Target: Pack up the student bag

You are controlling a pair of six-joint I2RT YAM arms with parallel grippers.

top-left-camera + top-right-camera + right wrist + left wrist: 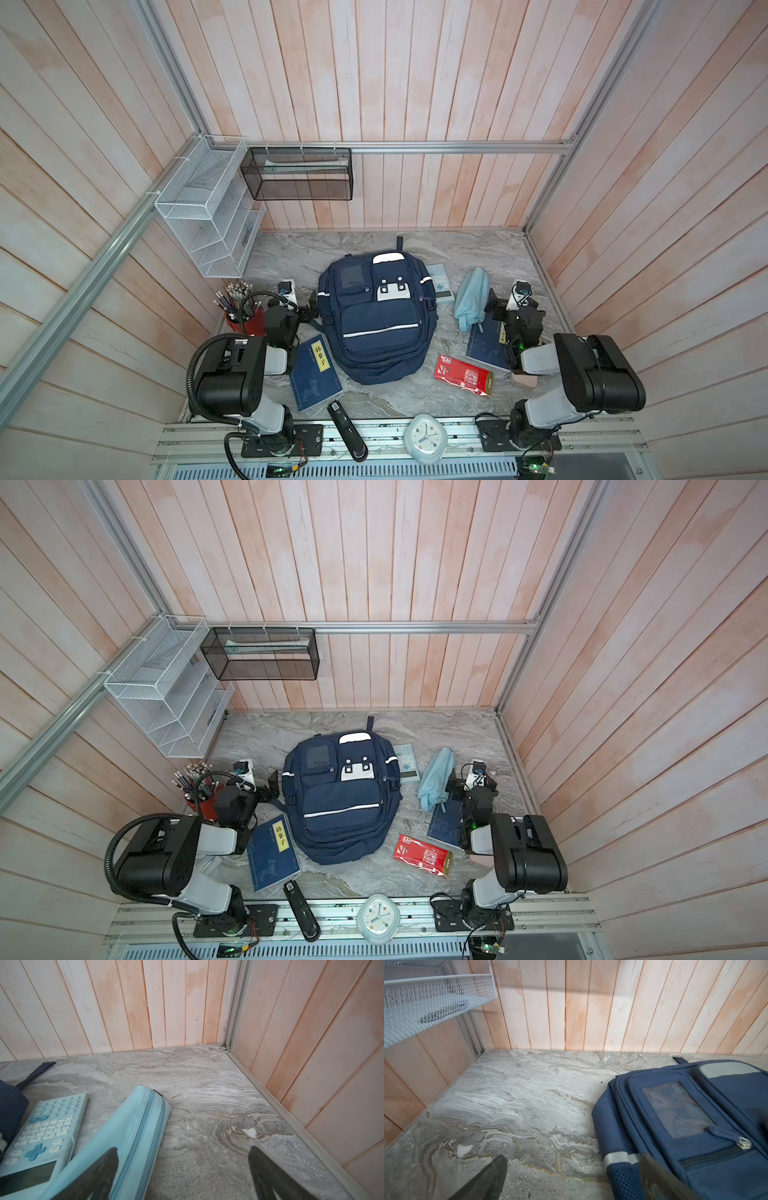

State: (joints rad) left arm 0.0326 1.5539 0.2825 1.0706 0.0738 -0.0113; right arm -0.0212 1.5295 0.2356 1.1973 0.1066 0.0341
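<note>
A grey marbled tabletop forms the floor of a booth walled with pale, pink-washed wooden planks. An aluminium rail crosses the back wall and carries a black mesh basket, and a white wire rack hangs on the left wall. Only the top views take in the whole spread: a red cup of pencils, a blue book with a yellow title strip, a second blue book, a red packet, a black stapler and a white clock at the front edge. The right wrist view alone shows the key rows of a light-blue calculator and the zip of a light-blue pouch. The left wrist view alone shows a clear window pocket above a closed zip. The student bag lies flat, front up, mid-table: navy fabric, white reflective stripes, a white buckled flap. The left gripper sits just beside the bag's left edge, jaws spread wide and empty. The right gripper, near the pouch, is likewise wide apart and holds nothing.
</note>
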